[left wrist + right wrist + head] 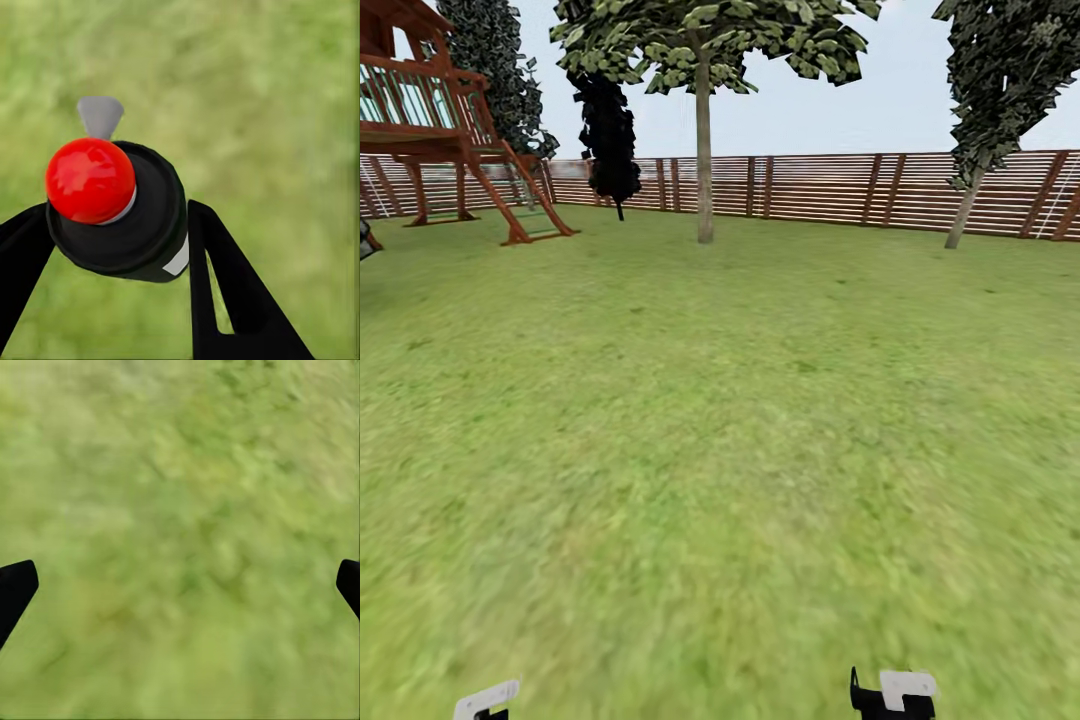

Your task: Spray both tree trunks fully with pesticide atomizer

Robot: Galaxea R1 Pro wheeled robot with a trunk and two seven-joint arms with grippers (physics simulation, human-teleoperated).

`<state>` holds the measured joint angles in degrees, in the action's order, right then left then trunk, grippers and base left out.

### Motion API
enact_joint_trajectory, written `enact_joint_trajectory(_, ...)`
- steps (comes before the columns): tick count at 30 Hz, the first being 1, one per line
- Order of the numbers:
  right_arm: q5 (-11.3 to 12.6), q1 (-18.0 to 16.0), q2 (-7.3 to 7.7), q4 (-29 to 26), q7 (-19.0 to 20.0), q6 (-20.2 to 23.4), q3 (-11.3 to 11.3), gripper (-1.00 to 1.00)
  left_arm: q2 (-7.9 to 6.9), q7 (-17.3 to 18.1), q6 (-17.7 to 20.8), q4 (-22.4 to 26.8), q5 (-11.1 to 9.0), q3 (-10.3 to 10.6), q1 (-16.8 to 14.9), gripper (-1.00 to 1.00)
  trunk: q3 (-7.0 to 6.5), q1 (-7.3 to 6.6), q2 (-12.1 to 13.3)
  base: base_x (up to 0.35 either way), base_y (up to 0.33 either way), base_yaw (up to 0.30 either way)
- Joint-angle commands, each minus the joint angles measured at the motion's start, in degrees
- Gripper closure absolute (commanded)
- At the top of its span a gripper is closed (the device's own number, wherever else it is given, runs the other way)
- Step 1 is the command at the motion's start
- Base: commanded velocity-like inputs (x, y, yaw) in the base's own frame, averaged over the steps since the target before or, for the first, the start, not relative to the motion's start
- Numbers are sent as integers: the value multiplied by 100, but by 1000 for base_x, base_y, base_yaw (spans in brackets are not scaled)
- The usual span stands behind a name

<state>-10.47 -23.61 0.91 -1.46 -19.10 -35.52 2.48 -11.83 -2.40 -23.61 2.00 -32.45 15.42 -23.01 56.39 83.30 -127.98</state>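
**Left claw grips the atomizer over the lawn**

The left claw (112, 247) is clamped on the atomizer (120, 214), a black body with a red cap and grey nozzle; a pale label edge shows, no writing readable. The right claw (180, 585) is spread apart over grass. A tree (704, 150) stands ahead near the fence (830, 190).

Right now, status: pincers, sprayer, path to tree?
Left pincer shut on spray bottle. Right pincer open over grass. Tree trunk far ahead, just grass between.
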Motion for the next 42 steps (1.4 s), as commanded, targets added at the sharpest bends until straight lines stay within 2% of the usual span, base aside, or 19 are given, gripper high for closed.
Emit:
enact_joint_trajectory(1,-60,-4,0,5,-38,-8,26,-100,-2,-24,-12,2,-25,49,-3,100,5,3,-2,338,0,0)
enact_joint_trajectory(42,-60,-4,2,5,-36,-8,27,-100,-3,-20,-20,2,-15,49,-3,100,5,3,-2,339,0,0)
